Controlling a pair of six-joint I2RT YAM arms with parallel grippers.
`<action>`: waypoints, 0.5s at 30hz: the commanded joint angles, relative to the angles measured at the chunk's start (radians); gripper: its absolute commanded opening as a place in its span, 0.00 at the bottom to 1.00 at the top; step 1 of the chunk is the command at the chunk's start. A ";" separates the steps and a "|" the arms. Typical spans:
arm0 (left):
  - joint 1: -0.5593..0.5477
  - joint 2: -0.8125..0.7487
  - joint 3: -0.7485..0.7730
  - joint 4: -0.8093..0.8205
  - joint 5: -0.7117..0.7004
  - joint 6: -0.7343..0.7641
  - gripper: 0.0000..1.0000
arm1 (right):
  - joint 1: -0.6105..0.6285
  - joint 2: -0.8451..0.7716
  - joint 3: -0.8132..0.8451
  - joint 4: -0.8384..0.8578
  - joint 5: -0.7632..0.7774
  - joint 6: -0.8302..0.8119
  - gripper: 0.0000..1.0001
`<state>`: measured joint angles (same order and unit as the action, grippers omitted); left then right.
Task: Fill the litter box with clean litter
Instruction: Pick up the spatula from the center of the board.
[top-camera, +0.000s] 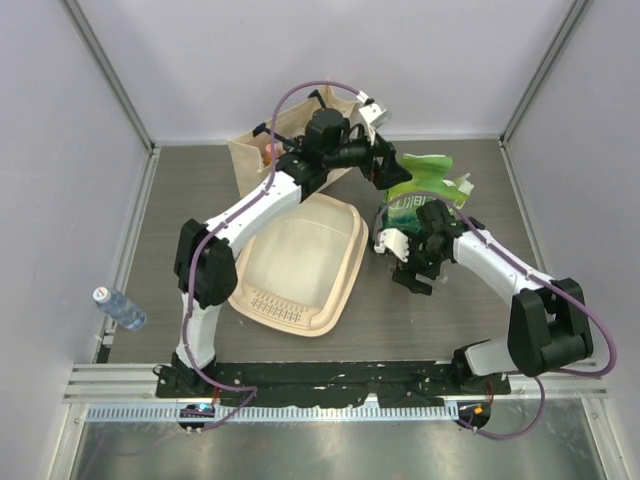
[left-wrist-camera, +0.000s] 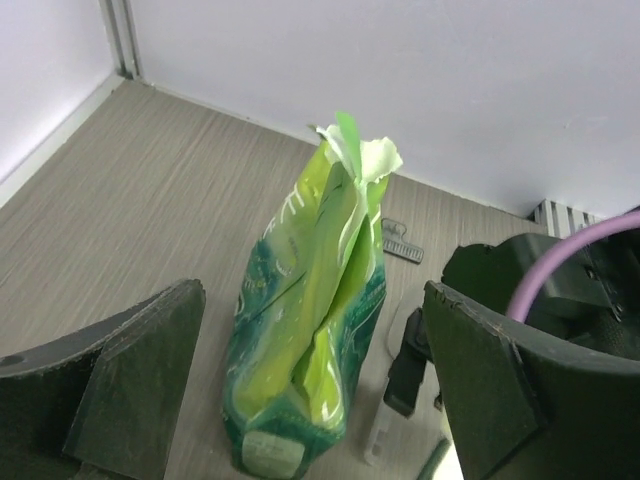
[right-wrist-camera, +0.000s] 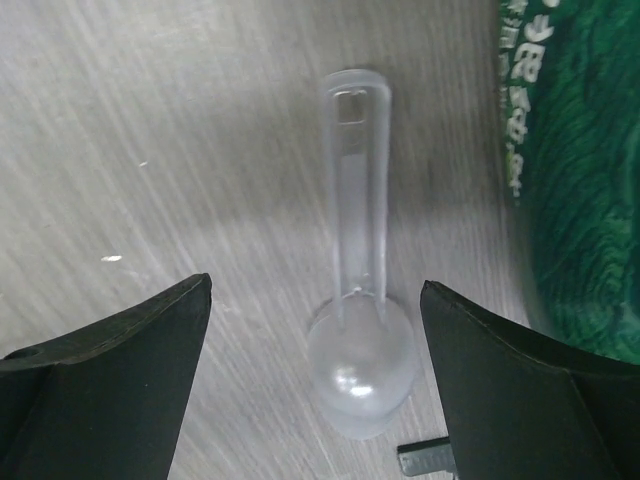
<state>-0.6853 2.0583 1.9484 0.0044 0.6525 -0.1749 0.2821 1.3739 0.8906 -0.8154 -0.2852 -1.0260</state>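
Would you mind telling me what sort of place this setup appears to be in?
Likely a lab test cell, not a home: plain white panel walls on metal framing, robot arms bolted to a rail, and staged props, a litter box and green bag.

Litter box (top-camera: 300, 255) left of bag (top-camera: 422, 192)

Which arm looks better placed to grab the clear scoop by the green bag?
Likely the right. The right claw hangs open directly over the scoop, a finger on each side. The left claw, also open, is over the green bag instead.
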 joint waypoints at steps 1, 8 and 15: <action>0.036 -0.115 -0.048 -0.001 0.042 0.014 1.00 | 0.006 0.048 -0.009 0.136 0.063 0.055 0.89; 0.066 -0.233 -0.204 0.003 0.016 0.011 1.00 | 0.023 0.165 -0.004 0.191 0.092 0.076 0.76; 0.102 -0.334 -0.298 0.025 -0.020 -0.038 0.98 | 0.065 0.208 -0.013 0.180 0.104 0.095 0.37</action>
<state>-0.5980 1.8091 1.6894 -0.0097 0.6598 -0.1810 0.3267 1.5696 0.8806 -0.6521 -0.1944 -0.9535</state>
